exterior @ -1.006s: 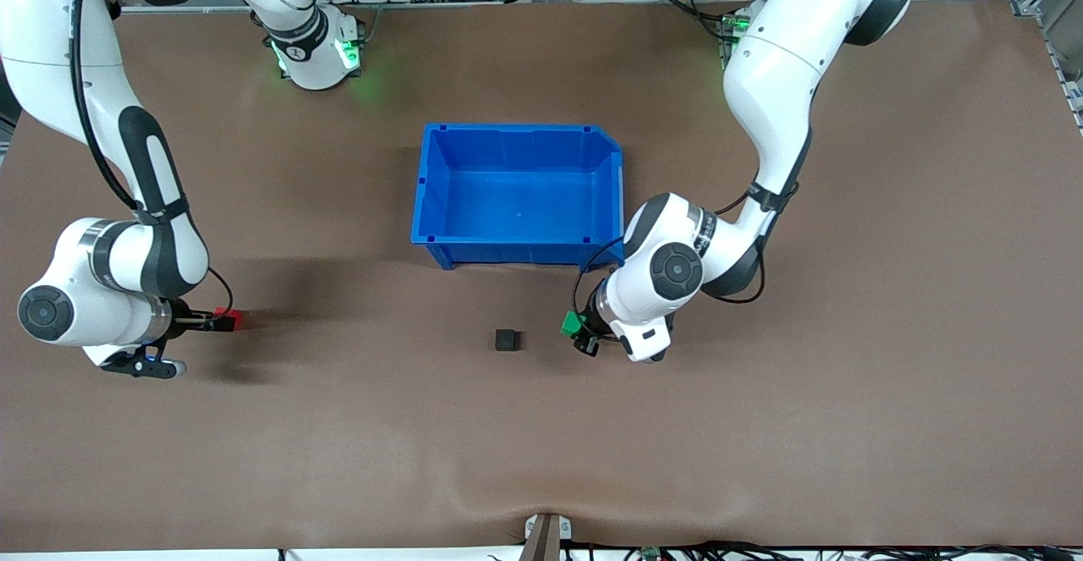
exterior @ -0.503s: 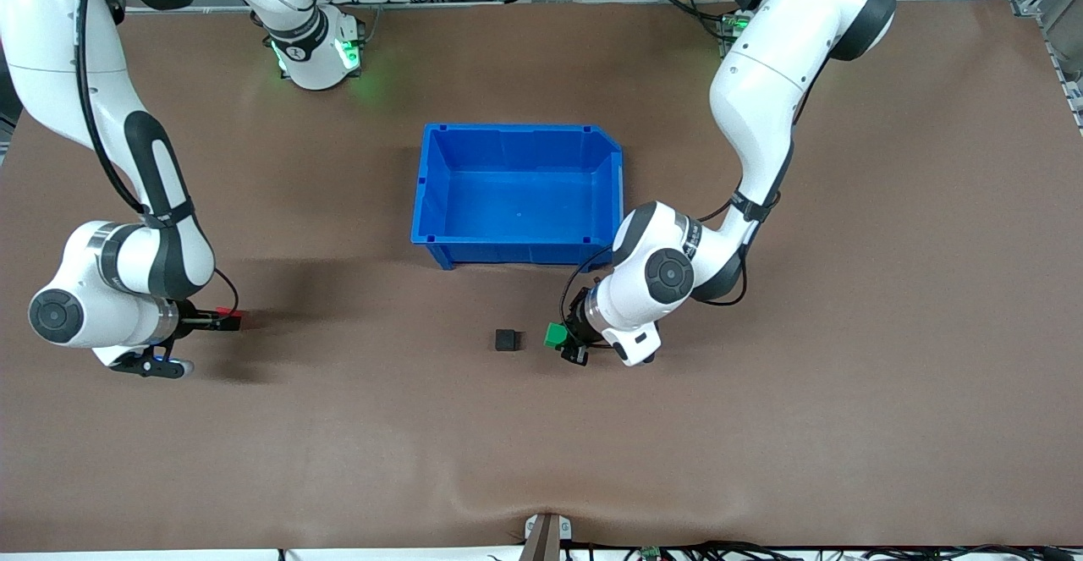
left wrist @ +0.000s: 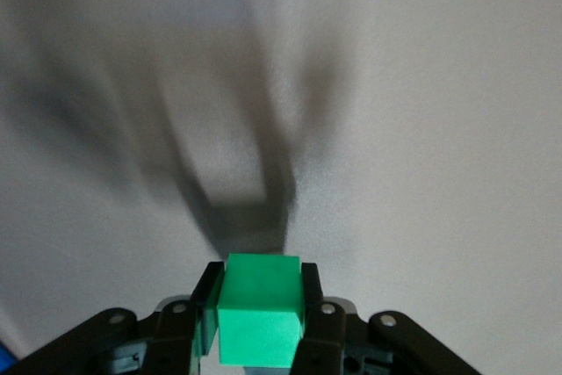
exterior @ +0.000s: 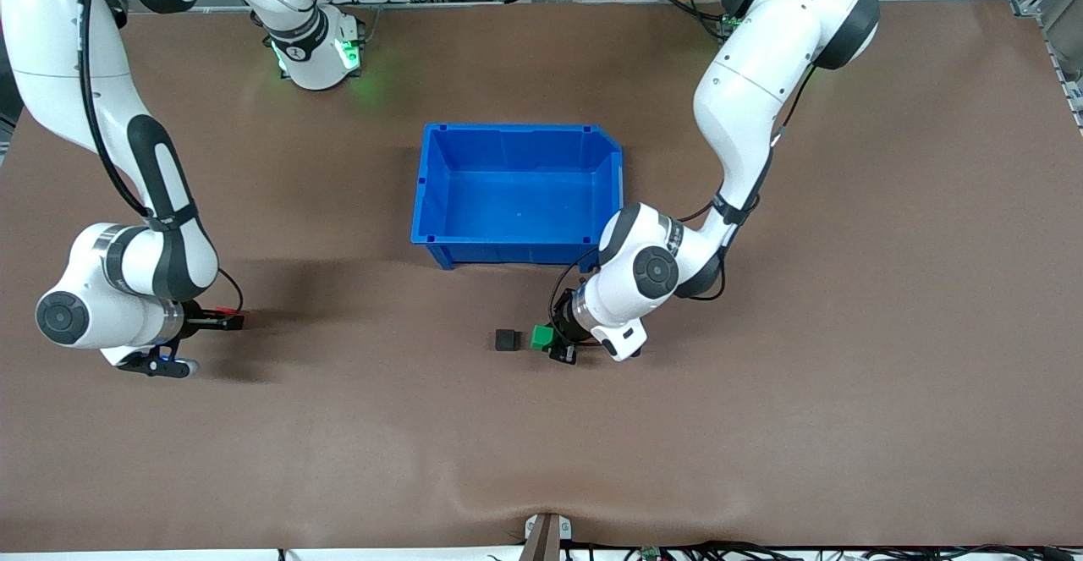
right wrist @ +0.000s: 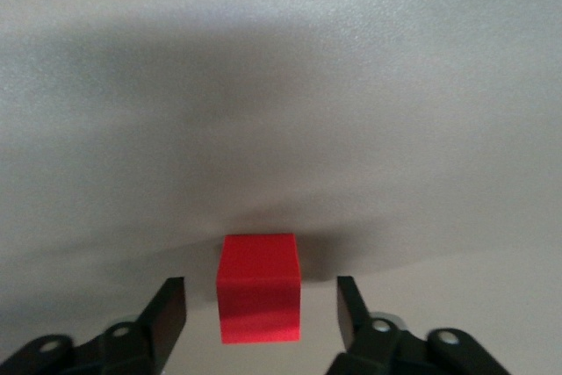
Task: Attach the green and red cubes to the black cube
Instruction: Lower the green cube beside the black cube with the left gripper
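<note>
The black cube (exterior: 506, 339) sits on the brown table, nearer to the front camera than the blue bin. My left gripper (exterior: 548, 341) is shut on the green cube (exterior: 541, 338) and holds it close beside the black cube, with a thin gap between them. In the left wrist view the green cube (left wrist: 259, 309) fills the space between both fingers. At the right arm's end of the table, my right gripper (exterior: 227, 321) is low around the red cube (exterior: 228, 313). The red cube (right wrist: 259, 287) stands on the table between the open fingers (right wrist: 167, 309), with a gap on each side.
The blue bin (exterior: 433, 206) stands open and empty in the middle of the table, farther from the front camera than the cubes. The table's edge nearest the front camera carries a small metal bracket (exterior: 546, 536).
My left arm has carried the green cube across the table toward the black cube, nearly up to it. My right gripper's fingers have narrowed around the red cube.
</note>
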`<state>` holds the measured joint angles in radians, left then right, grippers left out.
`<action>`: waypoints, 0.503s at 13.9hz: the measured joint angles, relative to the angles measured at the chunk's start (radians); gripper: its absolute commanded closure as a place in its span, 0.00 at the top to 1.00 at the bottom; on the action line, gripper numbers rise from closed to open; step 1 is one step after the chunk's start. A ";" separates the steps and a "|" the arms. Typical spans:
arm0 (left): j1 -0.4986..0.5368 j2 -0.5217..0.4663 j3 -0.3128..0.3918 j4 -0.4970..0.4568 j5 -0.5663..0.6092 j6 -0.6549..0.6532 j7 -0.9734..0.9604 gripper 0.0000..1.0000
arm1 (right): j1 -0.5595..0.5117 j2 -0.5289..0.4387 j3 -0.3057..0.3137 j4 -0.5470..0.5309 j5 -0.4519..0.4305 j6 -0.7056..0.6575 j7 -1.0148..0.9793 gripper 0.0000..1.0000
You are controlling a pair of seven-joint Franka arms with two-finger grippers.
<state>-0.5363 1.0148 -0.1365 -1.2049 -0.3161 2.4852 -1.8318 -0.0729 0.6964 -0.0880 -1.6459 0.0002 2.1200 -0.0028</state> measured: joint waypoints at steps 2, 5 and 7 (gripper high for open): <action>-0.005 0.013 0.000 0.002 0.000 0.022 -0.017 0.00 | 0.001 0.002 0.000 -0.001 0.001 0.000 0.001 0.30; -0.009 0.022 0.000 0.009 0.000 0.026 -0.018 0.00 | 0.001 0.005 0.000 0.000 0.002 -0.001 0.002 0.06; -0.017 0.031 0.000 0.020 0.000 0.031 -0.041 0.00 | 0.001 0.005 0.000 0.000 0.004 -0.001 0.002 0.01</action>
<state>-0.5535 1.0458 -0.1369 -1.1851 -0.3162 2.5160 -1.8726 -0.0718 0.7012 -0.0876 -1.6462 0.0039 2.1186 -0.0009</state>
